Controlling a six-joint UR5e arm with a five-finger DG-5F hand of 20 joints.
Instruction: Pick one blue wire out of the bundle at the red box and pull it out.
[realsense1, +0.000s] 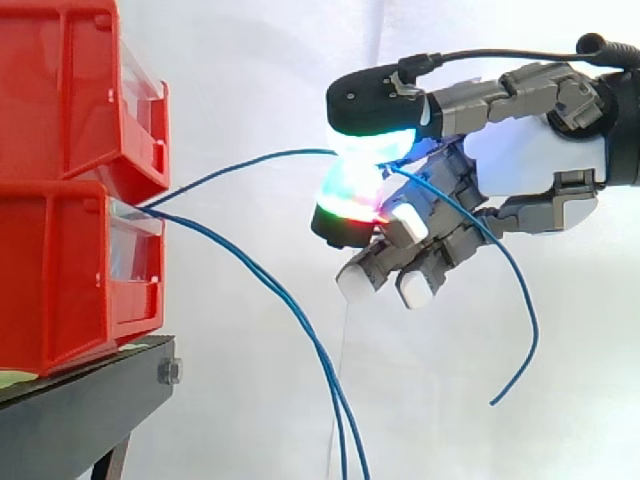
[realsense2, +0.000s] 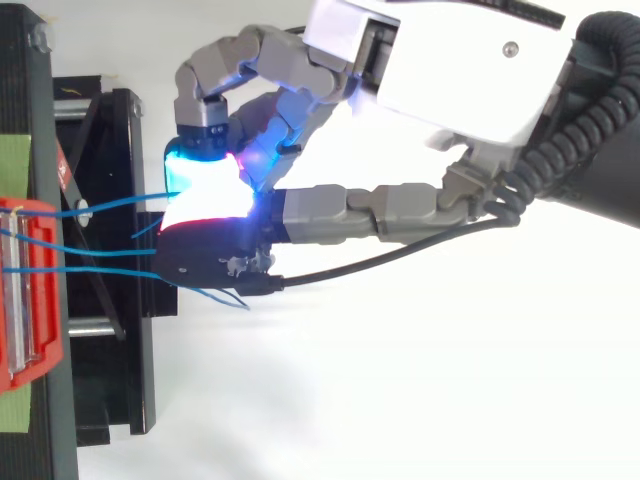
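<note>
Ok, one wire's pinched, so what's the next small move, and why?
Probably draw the robot hand level, away from the red box: its pads pinch one blue wire that arcs slack into the box front, while the other wires hang clear below.

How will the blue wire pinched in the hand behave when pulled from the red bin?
Probably floppy: the blue wire droops in a curve beyond the hand. Likely light: a fingertip pinch holds it up. Thin and smooth-looking, so it might slip through the pads.
</note>
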